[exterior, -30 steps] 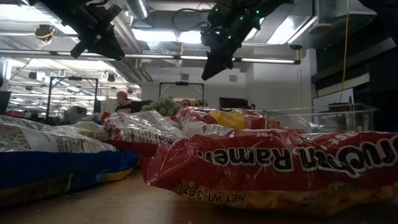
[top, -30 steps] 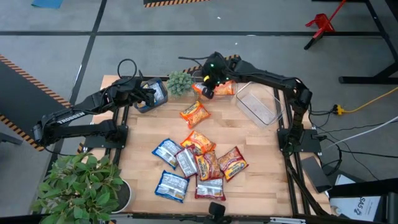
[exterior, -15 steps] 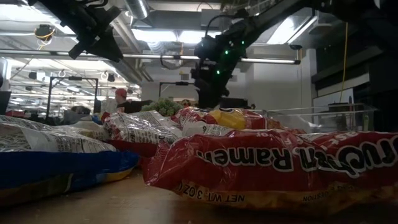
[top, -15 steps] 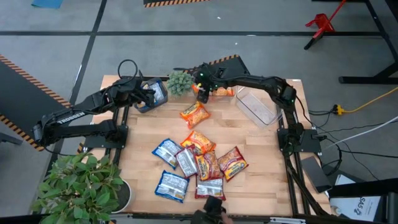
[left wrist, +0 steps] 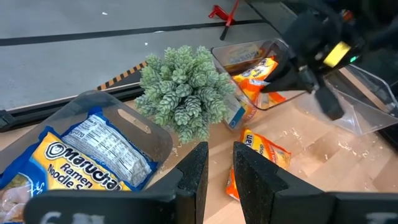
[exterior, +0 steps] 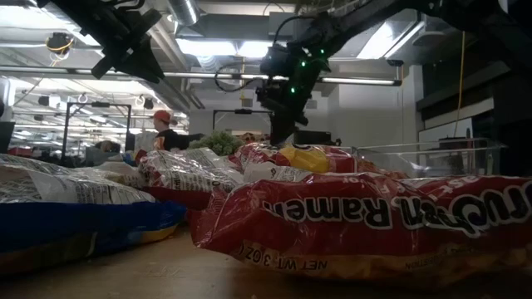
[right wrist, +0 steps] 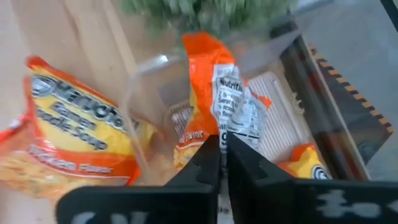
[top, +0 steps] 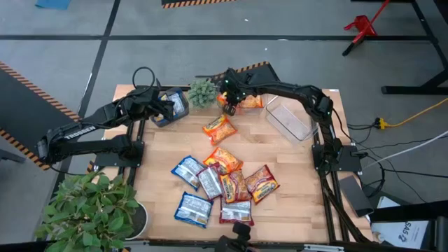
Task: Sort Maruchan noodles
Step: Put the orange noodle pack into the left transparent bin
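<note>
Two arms reach over the far edge of the wooden surface point(top: 294, 168). The right gripper point(top: 229, 102) hangs at the orange packet point(right wrist: 227, 99) in the clear bin point(left wrist: 249, 74) beside the small green plant point(top: 202, 92), its jaws together on a fold of that packet. The left gripper point(top: 170, 106) hovers at the bin with a blue Maruchan packet point(left wrist: 93, 158); whether its jaws grip anything I cannot tell. One orange packet point(top: 219, 128) lies alone mid-surface; a cluster of mixed packets point(top: 220, 185) lies nearer the front.

Bright overhead ceiling lights, soft shadows; right wrist view blurred.
</note>
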### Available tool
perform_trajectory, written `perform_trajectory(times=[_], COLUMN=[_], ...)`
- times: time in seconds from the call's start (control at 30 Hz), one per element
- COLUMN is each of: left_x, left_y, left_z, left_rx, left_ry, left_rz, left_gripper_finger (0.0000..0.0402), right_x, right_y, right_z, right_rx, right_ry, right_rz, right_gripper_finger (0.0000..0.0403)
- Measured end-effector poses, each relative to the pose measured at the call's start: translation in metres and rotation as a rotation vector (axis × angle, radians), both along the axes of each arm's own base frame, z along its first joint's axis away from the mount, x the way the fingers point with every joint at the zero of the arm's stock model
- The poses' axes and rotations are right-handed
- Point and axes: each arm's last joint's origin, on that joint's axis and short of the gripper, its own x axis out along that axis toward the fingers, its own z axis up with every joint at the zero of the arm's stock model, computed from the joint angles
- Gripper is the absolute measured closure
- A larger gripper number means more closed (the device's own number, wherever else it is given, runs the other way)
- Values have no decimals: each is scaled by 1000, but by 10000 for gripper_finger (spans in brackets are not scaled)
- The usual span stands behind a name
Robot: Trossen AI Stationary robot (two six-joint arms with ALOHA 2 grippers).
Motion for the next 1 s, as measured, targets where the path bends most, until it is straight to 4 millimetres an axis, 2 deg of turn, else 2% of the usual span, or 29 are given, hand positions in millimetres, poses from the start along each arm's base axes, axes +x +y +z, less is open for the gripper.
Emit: perform_trajectory(times=[0.2, 0.37, 0.5, 0.6, 0.77, 0.87, 1.0], left_x=[0, 0, 0, 0, 0, 0, 0], left_y=[0, 0, 0, 0, 0, 0, 0], left_z=[0, 0, 0, 0, 0, 0, 0], left_rx=[6, 5, 5, 5, 5, 5, 5], left_ry=[2, 2, 2, 2, 2, 2, 2], left_rz=[11, 12, 12, 12, 12, 13, 12], left_gripper_finger=[333, 333, 333, 333, 333, 333, 333], right_x=[-1, -16, -30, -34, -30, -27, -21], right_y=[-15, -37, -50, -51, -37, -27, -21], right_z=[46, 74, 73, 67, 58, 56, 52], right_rx=[26, 186, 279, 271, 304, 298, 189], right_ry=[-106, -232, -232, -193, -140, -108, -37], right_rz=[-5, -15, -15, 7, 89, 135, 136], right_gripper_finger=[402, 403, 398, 375, 329, 321, 320])
